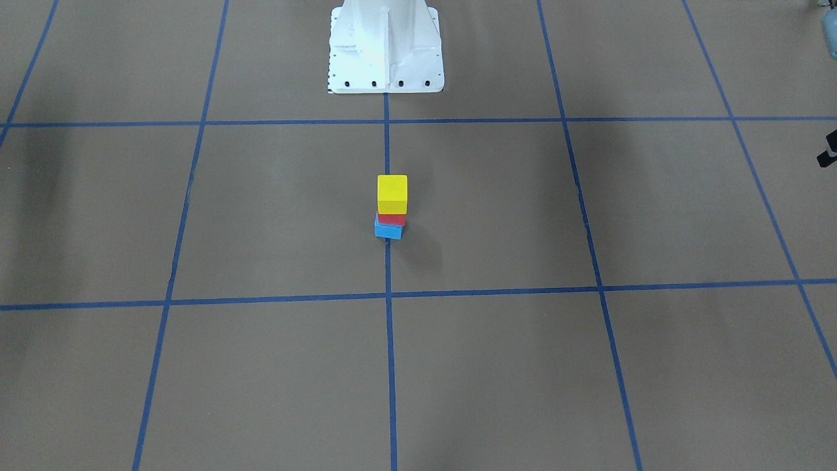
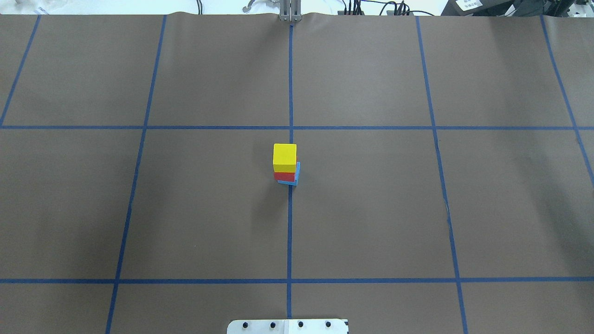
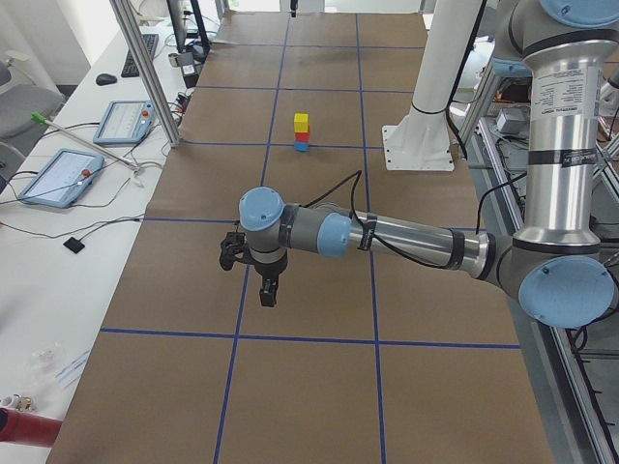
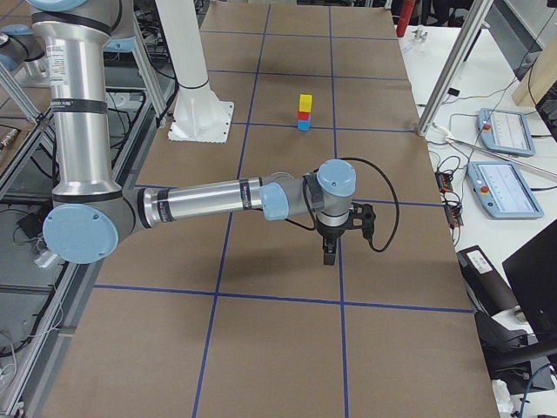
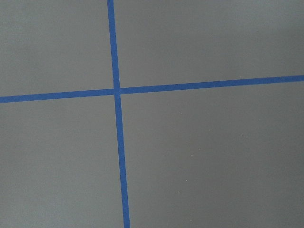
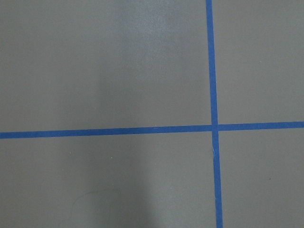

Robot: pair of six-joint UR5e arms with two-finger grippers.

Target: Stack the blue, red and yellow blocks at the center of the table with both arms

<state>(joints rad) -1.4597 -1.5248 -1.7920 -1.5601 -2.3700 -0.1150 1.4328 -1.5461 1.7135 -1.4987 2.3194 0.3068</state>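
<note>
At the table's (image 2: 371, 208) centre the blocks stand as one stack on the middle blue tape line. The yellow block (image 2: 284, 157) is on top, the red block (image 2: 284, 176) under it, and the blue block (image 2: 292, 182) at the bottom, slightly offset. The front-facing view shows the same order: yellow (image 1: 392, 193), red (image 1: 392, 219), blue (image 1: 388, 230). My left gripper (image 3: 268, 295) hangs over the table well away from the stack, and I cannot tell its state. My right gripper (image 4: 328, 254) hangs likewise on the other side, state unclear. Both wrist views show only bare table and tape.
The white pedestal base (image 1: 386, 49) stands behind the stack on the robot's side. Benches with tablets (image 3: 58, 176) and cables run along the table's far edge, with an aluminium post (image 3: 145, 72) at its rim. A small black part (image 1: 829, 149) shows at the front-facing view's right edge.
</note>
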